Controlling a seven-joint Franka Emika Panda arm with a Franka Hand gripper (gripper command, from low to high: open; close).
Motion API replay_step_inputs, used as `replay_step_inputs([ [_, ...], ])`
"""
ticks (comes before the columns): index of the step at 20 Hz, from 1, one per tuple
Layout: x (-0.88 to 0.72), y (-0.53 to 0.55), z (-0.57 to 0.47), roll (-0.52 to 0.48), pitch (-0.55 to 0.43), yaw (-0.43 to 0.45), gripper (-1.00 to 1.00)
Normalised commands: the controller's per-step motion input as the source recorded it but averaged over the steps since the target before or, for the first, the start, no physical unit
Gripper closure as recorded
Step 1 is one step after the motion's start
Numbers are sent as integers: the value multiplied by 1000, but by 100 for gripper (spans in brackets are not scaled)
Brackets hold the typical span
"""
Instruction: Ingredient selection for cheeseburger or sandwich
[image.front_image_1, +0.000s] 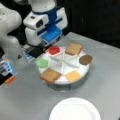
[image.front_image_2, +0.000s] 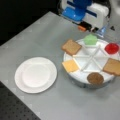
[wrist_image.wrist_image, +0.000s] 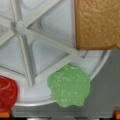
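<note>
The ingredients lie around the white segmented tray: a red disc, a green disc, two toast squares, a yellow cheese square and a brown patty. My gripper hangs open over the tray's edge, by the red and green discs. In the wrist view the green disc lies on the tray rim just ahead of the orange fingertips, which sit far apart at the bottom corners. No sandwich is in view.
A plain white plate rests on the grey table beside the tray, toward a front view's left. The plate also sits near a front view's bottom. The arm's white body stands behind the tray.
</note>
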Motion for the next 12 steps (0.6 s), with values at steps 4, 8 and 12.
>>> replay_step_inputs([
  [4,2,-35,-28,42,-93,172,-100],
  [8,-3,-138,-73,67,-98,180,-100],
  [12,-4,-288,-116,133,-59,179,-100],
])
